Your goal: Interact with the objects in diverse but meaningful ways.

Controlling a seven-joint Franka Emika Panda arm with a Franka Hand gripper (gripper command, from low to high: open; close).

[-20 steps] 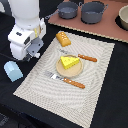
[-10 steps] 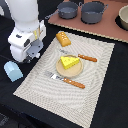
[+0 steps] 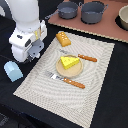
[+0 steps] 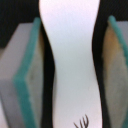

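In the wrist view a small white fish-shaped piece (image 4: 70, 50) stands between my gripper's (image 4: 72, 65) teal-edged pads (image 4: 27, 75), with dark gaps on both sides. The exterior view has my gripper (image 3: 35, 52) low over the black table by the striped placemat's (image 3: 95, 95) edge on that view's left, and the piece is hidden there. A yellow holed cheese wedge (image 3: 69, 62) rests on a round wooden plate (image 3: 76, 73) mid-mat. The golden-brown bread loaf (image 3: 63, 38) lies at the mat's far edge. A pale blue rounded-top block (image 3: 13, 70) sits on the black table beside my gripper.
A wooden-handled knife (image 3: 82, 57) and fork (image 3: 67, 80) flank the plate. Two dark pots (image 3: 67, 8) (image 3: 93, 11) and a pale bowl (image 3: 123, 17) stand on a brown board at the back.
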